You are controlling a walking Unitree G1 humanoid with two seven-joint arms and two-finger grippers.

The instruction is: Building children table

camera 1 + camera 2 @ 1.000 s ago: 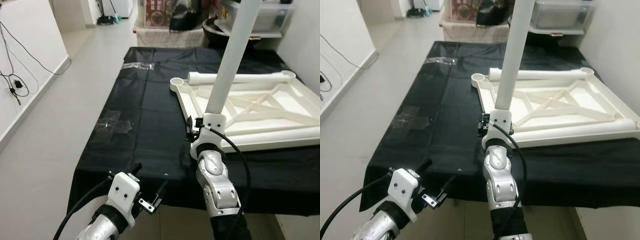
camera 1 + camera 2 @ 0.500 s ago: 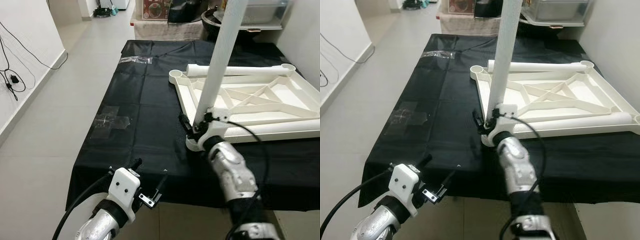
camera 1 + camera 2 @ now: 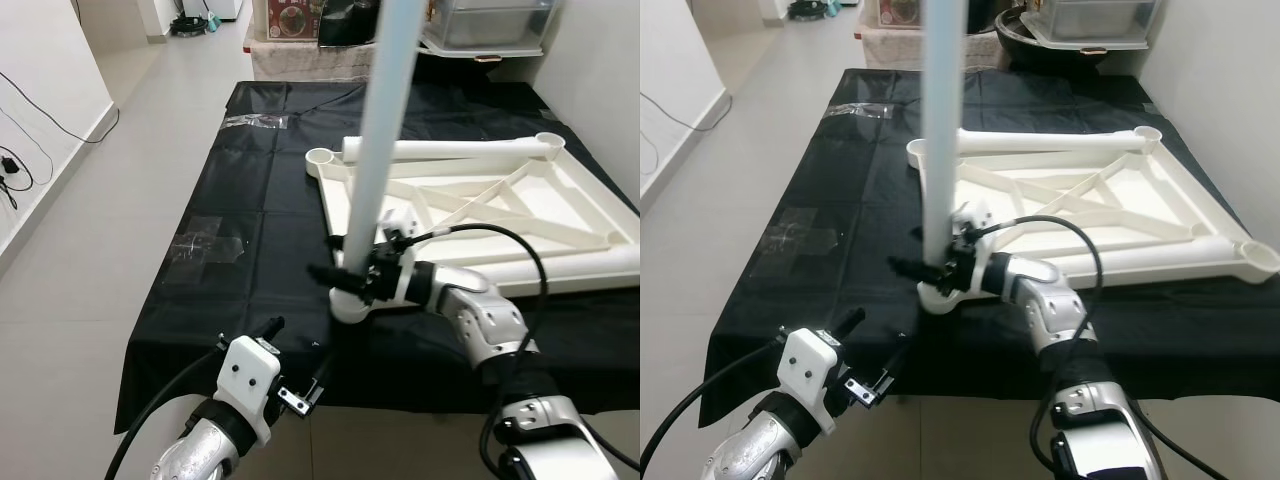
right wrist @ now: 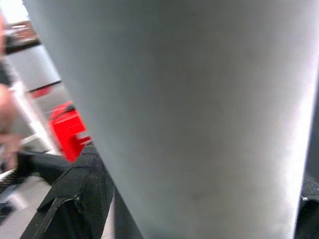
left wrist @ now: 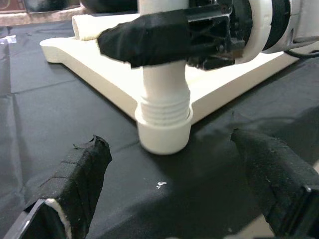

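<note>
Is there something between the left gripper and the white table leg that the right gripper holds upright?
Nothing visible. The left gripper, fingers open, faces the table leg across bare black cloth. The right gripper clamps the leg higher up, above the corner socket.

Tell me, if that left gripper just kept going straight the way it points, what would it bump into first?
Most likely the white corner socket of the tabletop frame, where the right gripper holds the upright table leg. The left gripper points at it with open fingers; only black cloth lies between.

Right end effector (image 3: 345, 272) clamped; left end effector (image 3: 298, 360) low, fingers apart.
</note>
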